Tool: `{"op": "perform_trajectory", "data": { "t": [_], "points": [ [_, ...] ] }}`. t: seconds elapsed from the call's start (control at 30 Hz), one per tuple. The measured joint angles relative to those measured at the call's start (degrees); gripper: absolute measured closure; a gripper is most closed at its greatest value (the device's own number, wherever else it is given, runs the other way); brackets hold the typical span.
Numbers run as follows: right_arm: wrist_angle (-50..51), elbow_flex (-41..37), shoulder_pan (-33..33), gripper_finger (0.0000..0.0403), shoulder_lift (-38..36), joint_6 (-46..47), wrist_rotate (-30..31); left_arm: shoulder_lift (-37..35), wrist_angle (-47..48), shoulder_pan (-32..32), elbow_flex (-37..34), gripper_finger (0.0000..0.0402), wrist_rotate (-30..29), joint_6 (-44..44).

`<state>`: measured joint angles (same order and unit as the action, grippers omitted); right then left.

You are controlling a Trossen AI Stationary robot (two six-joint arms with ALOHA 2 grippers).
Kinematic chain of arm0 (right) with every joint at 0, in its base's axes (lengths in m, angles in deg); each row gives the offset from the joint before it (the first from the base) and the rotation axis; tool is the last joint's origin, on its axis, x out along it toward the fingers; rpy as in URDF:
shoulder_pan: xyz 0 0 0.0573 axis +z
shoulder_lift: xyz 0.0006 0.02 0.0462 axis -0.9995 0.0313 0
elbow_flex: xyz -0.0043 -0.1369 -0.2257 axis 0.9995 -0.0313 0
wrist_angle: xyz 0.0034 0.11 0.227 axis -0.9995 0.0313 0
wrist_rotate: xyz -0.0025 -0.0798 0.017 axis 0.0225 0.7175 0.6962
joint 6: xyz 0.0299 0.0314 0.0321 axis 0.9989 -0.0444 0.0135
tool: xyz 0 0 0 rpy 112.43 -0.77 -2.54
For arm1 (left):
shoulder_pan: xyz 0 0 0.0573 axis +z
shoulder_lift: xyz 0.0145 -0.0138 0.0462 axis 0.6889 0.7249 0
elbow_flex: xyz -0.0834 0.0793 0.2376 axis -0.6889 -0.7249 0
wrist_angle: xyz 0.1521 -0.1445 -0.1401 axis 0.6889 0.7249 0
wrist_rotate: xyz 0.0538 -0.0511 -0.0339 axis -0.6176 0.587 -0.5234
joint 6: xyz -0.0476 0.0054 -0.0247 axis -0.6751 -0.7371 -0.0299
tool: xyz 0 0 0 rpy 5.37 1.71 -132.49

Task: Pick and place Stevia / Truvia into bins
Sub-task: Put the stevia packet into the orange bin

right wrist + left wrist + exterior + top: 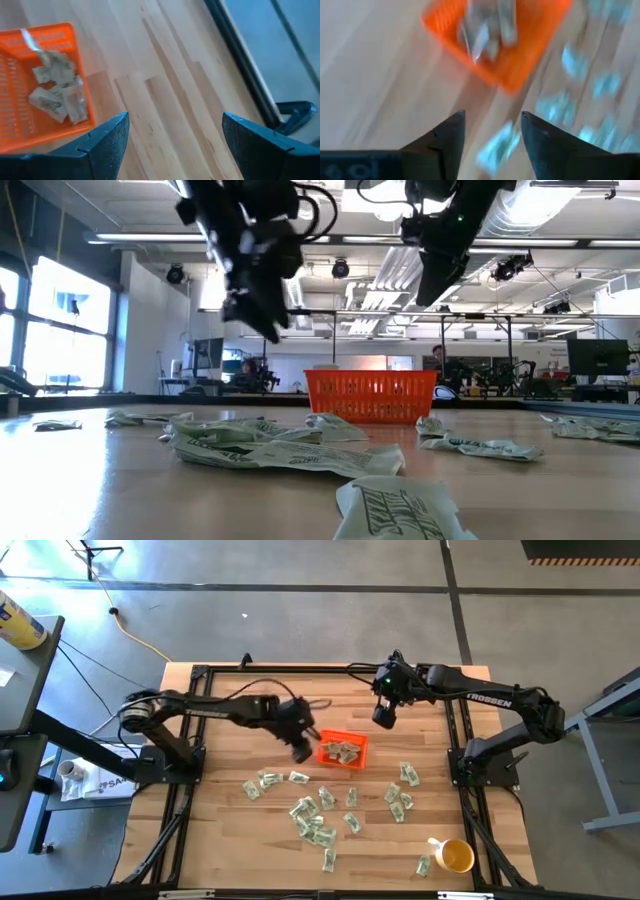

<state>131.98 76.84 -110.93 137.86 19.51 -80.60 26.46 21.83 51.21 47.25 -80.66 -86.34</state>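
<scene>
Hovering at centre frame beside the small square orange plastic bin's [342,751] left wall, the left gripper [301,749] is gaping empty, while the right gripper [384,717], spread wide, is hanging above bare wooden table [230,840].

You have a yellow mug [455,857] standing near the right front corner of the wooden surface [230,830], with a yellow cable [130,628] trailing across the floor beyond.
</scene>
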Motion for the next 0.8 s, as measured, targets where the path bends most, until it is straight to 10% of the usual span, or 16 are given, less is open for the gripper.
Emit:
{"op": "perform_trajectory", "data": {
  "t": [0.8],
  "points": [
    [2.07, 0.00, 8.66, 0.0094, 2.80, 0.93, 3.16, 6.87, -15.50, -8.46, -12.30, 0.0166, -0.59, 18.25]
  ]
}}
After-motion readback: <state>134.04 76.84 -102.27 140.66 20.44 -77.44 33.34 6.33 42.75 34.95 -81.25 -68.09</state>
